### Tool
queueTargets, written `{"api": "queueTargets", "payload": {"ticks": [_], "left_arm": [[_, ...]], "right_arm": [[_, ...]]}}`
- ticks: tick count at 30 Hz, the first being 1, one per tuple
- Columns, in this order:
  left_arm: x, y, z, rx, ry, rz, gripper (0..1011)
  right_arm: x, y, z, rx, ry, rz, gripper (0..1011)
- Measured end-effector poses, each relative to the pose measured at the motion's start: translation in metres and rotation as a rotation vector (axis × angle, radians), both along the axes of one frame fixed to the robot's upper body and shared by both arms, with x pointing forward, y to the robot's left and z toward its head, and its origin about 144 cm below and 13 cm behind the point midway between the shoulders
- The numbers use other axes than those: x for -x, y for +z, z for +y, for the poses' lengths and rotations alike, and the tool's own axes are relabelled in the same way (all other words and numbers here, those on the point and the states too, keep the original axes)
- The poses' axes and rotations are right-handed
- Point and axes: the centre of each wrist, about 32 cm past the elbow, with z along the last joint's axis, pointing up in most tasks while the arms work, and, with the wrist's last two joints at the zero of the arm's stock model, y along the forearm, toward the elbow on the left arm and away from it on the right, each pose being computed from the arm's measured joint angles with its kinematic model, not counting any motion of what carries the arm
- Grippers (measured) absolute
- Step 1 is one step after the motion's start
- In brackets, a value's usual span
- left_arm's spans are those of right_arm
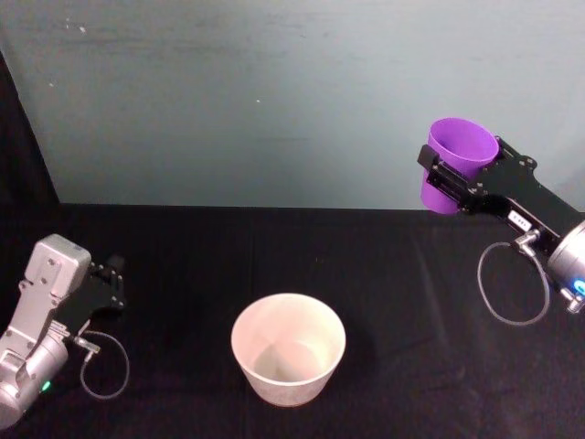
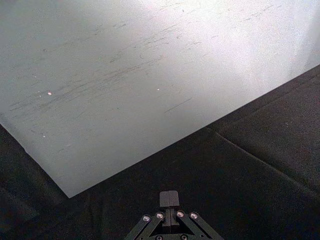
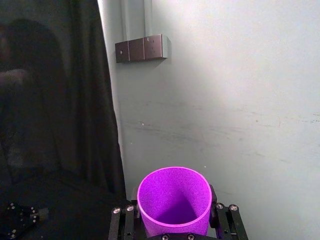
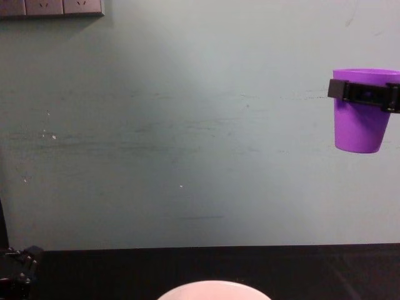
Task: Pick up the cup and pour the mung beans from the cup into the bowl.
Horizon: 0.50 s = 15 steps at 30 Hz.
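One cup (image 1: 462, 144), upright, pinched in the right hand (image 1: 464, 171) high right of the bowl (image 1: 240, 322); left hand (image 1: 112, 277) closed.

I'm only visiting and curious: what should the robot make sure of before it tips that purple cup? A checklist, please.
1. Right gripper clamped round the cup: ok.
2. Cup upright: ok.
3. Cup above the bowl: not ok, it hangs high off to the bowl's right.
4. Bowl upright on the table, mouth open: ok.
5. Left gripper parked at the left, apart from the bowl: ok.
6. Beans inside the cup: cannot tell.
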Motion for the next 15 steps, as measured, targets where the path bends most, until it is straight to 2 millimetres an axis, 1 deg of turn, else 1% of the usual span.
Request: {"api": "queueTargets", "payload": {"ticks": [15], "left_arm": [[0.0000,0.0000,0.0000,0.000,0.000,0.000,0]], "right_arm": [[0.0000,0.0000,0.0000,0.000,0.000,0.000,737]]}}
